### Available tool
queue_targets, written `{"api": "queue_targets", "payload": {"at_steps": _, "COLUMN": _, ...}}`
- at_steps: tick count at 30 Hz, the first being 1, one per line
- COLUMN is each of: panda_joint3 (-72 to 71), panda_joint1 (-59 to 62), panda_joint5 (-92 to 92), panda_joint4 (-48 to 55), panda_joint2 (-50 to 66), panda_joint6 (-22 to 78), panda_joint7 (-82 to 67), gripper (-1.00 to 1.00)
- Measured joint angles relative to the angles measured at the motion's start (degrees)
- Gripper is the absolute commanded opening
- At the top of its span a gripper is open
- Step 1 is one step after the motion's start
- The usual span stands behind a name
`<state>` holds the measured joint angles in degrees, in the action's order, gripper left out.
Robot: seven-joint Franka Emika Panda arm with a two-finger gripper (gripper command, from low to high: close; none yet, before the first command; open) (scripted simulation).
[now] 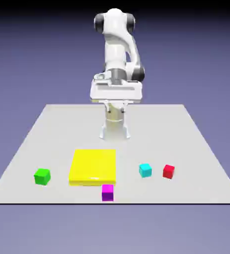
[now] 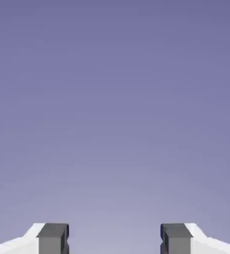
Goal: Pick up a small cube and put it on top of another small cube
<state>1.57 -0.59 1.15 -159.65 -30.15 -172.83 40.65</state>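
Gripper [image 2: 115,240] open, empty; four small cubes, one yellow slab [image 1: 93,166].

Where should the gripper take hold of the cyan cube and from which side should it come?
Grip the cyan cube across two opposite vertical faces, coming straight down from above. It sits flat on the table, with the red cube close on the exterior view's right, so closing along the near-far faces probably leaves more finger room. The gripper is open and empty.

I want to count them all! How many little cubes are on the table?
4. Green cube at the exterior view's left, magenta cube at the near edge, cyan cube and red cube at the right. None seems hidden.
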Motion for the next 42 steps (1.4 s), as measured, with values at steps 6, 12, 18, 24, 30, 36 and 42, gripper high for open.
{"api": "queue_targets", "payload": {"at_steps": 6, "panda_joint3": 7.8, "panda_joint1": 0.5, "panda_joint5": 5.7, "panda_joint4": 6.7, "panda_joint2": 12.5, "panda_joint6": 5.9, "panda_joint7": -9.0, "gripper": 0.0}}
{"api": "queue_targets", "payload": {"at_steps": 12, "panda_joint3": 15.6, "panda_joint1": 1.2, "panda_joint5": 11.5, "panda_joint4": 13.4, "panda_joint2": 24.9, "panda_joint6": 11.7, "panda_joint7": -18.0, "gripper": 0.0}}
{"api": "queue_targets", "payload": {"at_steps": 18, "panda_joint3": 23.4, "panda_joint1": 1.6, "panda_joint5": 17.2, "panda_joint4": 20.1, "panda_joint2": 37.4, "panda_joint6": 17.6, "panda_joint7": -27.0, "gripper": 0.0}}
{"api": "queue_targets", "payload": {"at_steps": 24, "panda_joint3": 31.2, "panda_joint1": 2.0, "panda_joint5": 23.0, "panda_joint4": 26.9, "panda_joint2": 49.8, "panda_joint6": 23.4, "panda_joint7": -35.9, "gripper": 0.0}}
{"api": "queue_targets", "payload": {"at_steps": 30, "panda_joint3": 30.8, "panda_joint1": 5.2, "panda_joint5": 29.2, "panda_joint4": 31.0, "panda_joint2": 59.4, "panda_joint6": 23.1, "panda_joint7": -42.5, "gripper": 0.0}}
{"api": "queue_targets", "payload": {"at_steps": 36, "panda_joint3": 27.9, "panda_joint1": 7.5, "panda_joint5": 32.0, "panda_joint4": 31.8, "panda_joint2": 62.6, "panda_joint6": 20.9, "panda_joint7": -44.5, "gripper": -1.0}}
{"api": "queue_targets", "payload": {"at_steps": 42, "panda_joint3": 32.7, "panda_joint1": 0.2, "panda_joint5": 23.3, "panda_joint4": 29.4, "panda_joint2": 53.8, "panda_joint6": 26.3, "panda_joint7": -38.5, "gripper": -1.0}}
